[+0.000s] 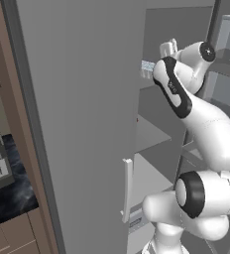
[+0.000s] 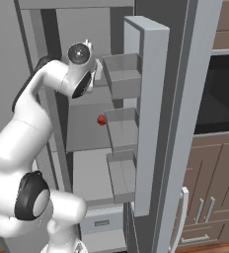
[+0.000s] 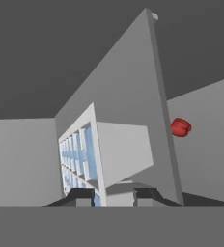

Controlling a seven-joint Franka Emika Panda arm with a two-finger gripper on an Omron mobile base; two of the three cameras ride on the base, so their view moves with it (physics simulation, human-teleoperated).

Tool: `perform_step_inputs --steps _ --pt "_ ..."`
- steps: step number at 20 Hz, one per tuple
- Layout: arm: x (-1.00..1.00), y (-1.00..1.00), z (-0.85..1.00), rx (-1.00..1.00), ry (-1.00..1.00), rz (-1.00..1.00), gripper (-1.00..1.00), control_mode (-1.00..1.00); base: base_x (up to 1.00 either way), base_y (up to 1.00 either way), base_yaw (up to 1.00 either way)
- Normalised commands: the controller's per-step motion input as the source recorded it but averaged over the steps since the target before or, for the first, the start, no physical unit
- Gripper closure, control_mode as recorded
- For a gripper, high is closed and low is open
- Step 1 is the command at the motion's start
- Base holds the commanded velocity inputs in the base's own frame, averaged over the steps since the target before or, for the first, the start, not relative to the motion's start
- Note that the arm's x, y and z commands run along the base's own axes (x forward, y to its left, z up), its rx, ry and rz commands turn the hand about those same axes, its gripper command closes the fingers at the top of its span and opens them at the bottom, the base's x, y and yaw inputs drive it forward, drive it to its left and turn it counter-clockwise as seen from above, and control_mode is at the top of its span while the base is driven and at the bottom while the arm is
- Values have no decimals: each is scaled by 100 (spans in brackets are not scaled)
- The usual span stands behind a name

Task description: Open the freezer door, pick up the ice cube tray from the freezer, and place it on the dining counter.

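Observation:
The freezer door point(image 2: 153, 99) stands swung open, its inner shelf bins point(image 2: 122, 74) facing the compartment; it also shows at the right edge of the left base view point(image 1: 227, 84). My arm reaches into the upper part of the freezer. The ice cube tray point(image 3: 77, 159), pale blue-white with a grid of small cells, sits between my fingertips, and my gripper point(image 3: 114, 195) is shut on its near edge. From the left, the ice cube tray point(image 1: 147, 66) pokes out just past the gripper point(image 1: 155, 65), above a grey shelf. The dining counter is out of view.
The closed twin door point(image 1: 82, 124) with its pale handle point(image 1: 128, 188) stands close on the left. A small red item point(image 2: 101, 120) lies on a lower shelf point(image 2: 87, 133). A black marble worktop point(image 1: 10, 191) and brown cabinets point(image 2: 210, 188) flank the fridge.

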Motion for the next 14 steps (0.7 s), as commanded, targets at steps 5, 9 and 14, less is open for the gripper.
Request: perform_step_inputs --steps 5,9,14 --pt "-50 -1 21 0 0 -4 100 -100 0 0 0" --pt "-63 0 34 0 0 -6 100 -100 0 0 0" --pt "-61 0 28 0 0 -4 100 -100 0 0 0"
